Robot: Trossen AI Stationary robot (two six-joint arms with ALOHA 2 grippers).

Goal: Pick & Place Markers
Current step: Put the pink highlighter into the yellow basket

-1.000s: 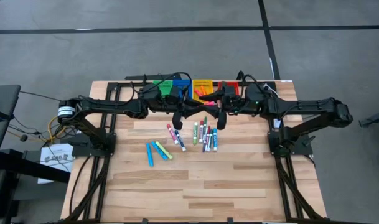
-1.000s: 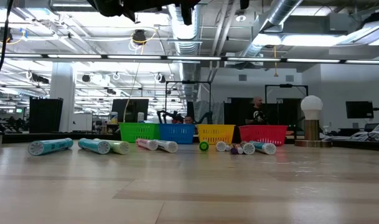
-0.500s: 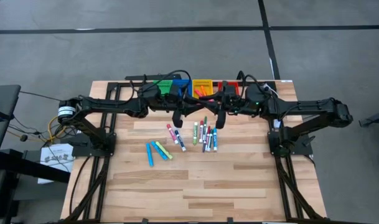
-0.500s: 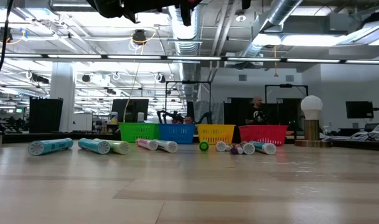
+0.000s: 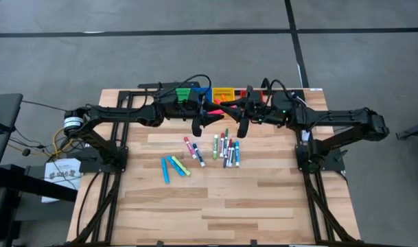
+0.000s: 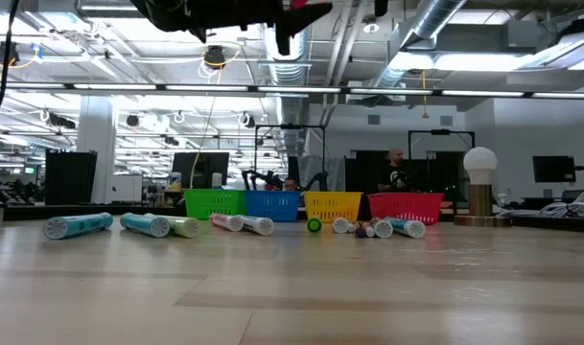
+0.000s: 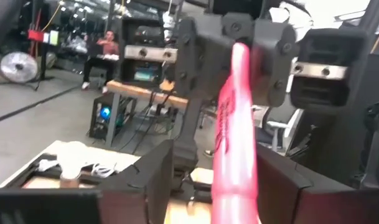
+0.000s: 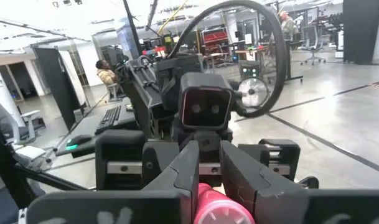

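Markers [image 5: 223,149] are lying loose on the table [image 5: 215,199], in a spread at its middle. Farther back, above the table, a pink marker [image 5: 215,112] is spanning the gap between both arms. The right pincer [image 5: 230,110] is clamping one end of it, fingers [image 8: 239,174] pressed against its sides. The left pincer [image 5: 203,114] is standing apart around the other end, its fingers [image 7: 161,180] clear of the barrel. Beyond, four colored bins [image 5: 203,93] are lining the far edge.
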